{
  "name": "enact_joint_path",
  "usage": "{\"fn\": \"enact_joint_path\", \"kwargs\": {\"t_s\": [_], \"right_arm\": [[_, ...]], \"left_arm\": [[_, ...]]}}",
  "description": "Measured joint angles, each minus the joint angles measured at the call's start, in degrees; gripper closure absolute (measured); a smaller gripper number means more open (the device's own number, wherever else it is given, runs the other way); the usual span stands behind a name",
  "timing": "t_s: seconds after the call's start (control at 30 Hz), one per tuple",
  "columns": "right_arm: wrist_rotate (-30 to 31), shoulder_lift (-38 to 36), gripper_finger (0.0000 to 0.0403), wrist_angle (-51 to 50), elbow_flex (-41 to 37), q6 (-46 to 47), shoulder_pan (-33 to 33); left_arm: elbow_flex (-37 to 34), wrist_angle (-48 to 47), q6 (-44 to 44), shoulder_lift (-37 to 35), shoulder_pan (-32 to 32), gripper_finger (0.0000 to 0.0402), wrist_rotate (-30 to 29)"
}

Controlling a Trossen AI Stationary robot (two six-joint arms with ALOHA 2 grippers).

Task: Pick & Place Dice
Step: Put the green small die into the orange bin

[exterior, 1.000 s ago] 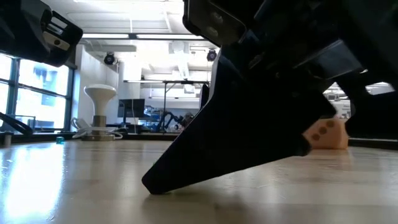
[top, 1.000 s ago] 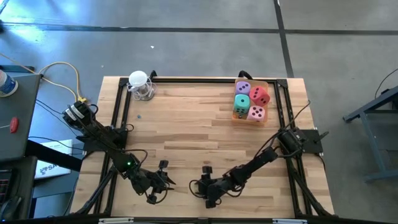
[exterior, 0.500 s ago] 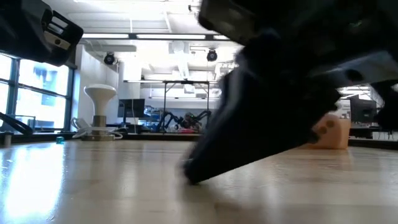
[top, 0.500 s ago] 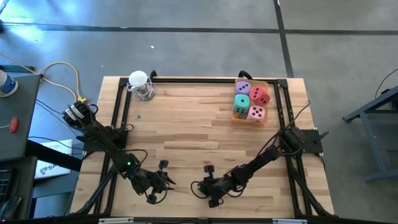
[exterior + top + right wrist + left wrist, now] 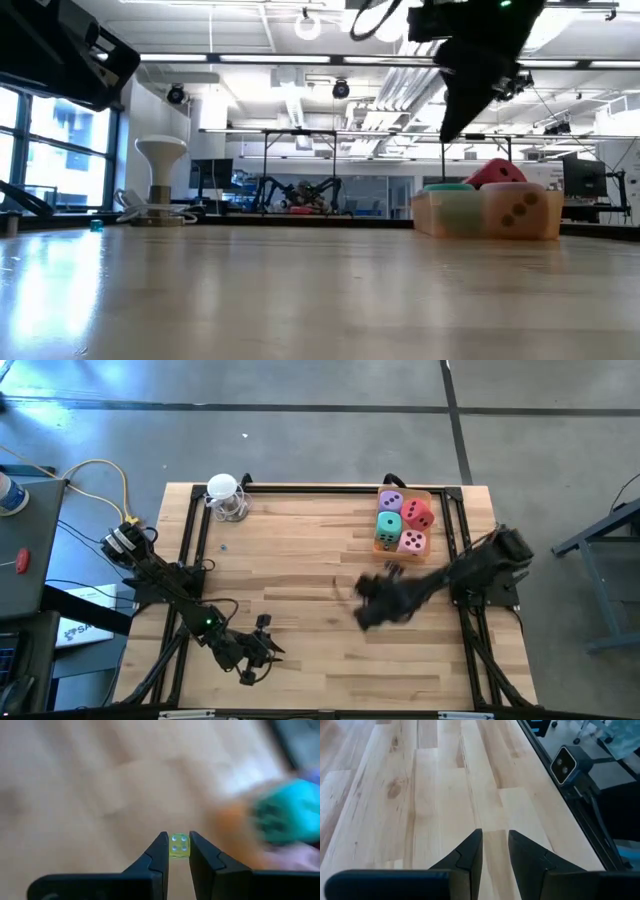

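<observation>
Dice of two kinds show at this moment. At the left side, the left tool (image 5: 262,650) is held up in the air near the front edge of the wooden surface (image 5: 300,550), well apart from every die. Its fingers (image 5: 470,852) stand only a little apart, with a narrow gap, and nothing is between them. At the far left corner stands a white round-topped object (image 5: 225,497) with a clear base.

More to the right, the right tool (image 5: 372,600) hangs above the middle-right part of the surface, lifted up in the air as the low view shows. Its fingers (image 5: 161,851) are almost closed and they pinch a small yellow die (image 5: 179,845) with pale pips at their very tips.

At the far right corner is a clear orange tray (image 5: 432,493). In it lie four big soft dice, close together: the purple die (image 5: 391,502) at the back, the red die (image 5: 419,515) beside it, the mint green die (image 5: 389,527) in front of the purple one, and the pink die (image 5: 412,542) at the front. The right tool is near this tray, but it is not touching it.
</observation>
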Motion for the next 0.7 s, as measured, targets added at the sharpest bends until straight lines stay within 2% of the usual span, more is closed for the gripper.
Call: {"fn": "enact_joint_path", "kwargs": {"t_s": [0.17,0.33,0.47,0.57,0.7], "right_arm": [[0.68,-5.91,0.0366,-8.49,0.00,4.96,-7.84],[-5.34,-7.94,0.0365,-8.45,-1.46,3.96,-18.77],[-8.16,-7.14,0.0336,-6.68,-3.26,0.10,-26.67],[-13.70,-6.62,0.0311,-4.67,-4.59,-2.91,-31.36],[-14.09,-6.80,0.0280,1.30,-6.89,-5.32,-34.12]], "left_arm": [[0.00,-0.09,-0.04,0.00,0.92,0.0311,0.03],[0.00,-0.40,-0.13,0.00,1.90,0.0311,0.01],[0.00,-0.42,-0.19,0.00,1.91,0.0311,0.06],[0.00,-0.42,-0.35,0.00,1.42,0.0311,0.19],[0.00,-0.62,-0.35,0.00,0.62,0.0311,0.23]]}}
